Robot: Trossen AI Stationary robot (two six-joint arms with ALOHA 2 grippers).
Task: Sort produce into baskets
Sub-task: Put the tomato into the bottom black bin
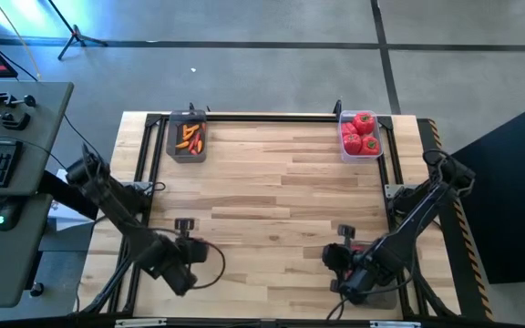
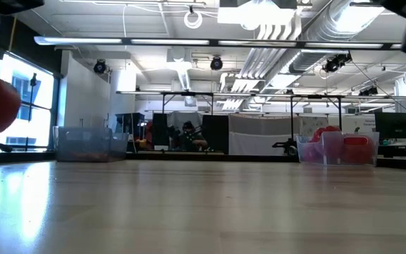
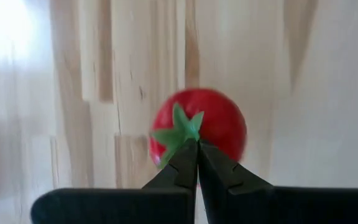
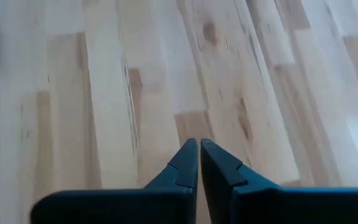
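Tomato [image 3: 199, 127] hangs over the worktop [image 1: 272, 191] near the front, left of centre, under the left hand [image 3: 197, 146], whose fingers are pressed together on its green top. Carrots [image 1: 190, 138] and tomatoes [image 1: 361, 133] already fill the back-corner baskets. Right hand [image 4: 199, 144], pressed together and empty, hangs near the front right.

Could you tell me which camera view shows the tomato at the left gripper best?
The left wrist view: the tomato fills the centre, its green top at the shut left gripper. The low view shows only a red blur at its edge; the high and right wrist views do not show it.
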